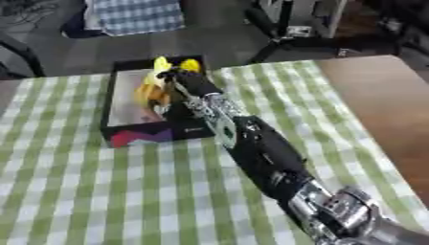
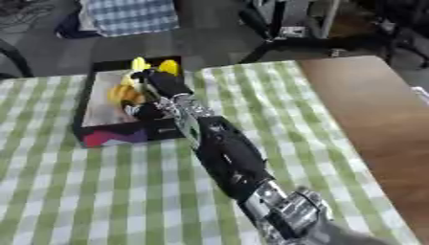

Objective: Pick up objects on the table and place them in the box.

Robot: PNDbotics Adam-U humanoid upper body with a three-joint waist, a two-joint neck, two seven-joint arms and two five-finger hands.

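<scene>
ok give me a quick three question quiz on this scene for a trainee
1. True or false: the right hand is over the box.
2. What colour is the thing at that hand? A red, B yellow, C blue
3. The cloth on the table is checked green and ____.

Key: 1 true; 2 B; 3 white. Whether the fingers are curled round the yellow thing cannot be told.

Lab: tripod legs [image 1: 276, 45], cables [image 1: 21, 12] on floor.
</scene>
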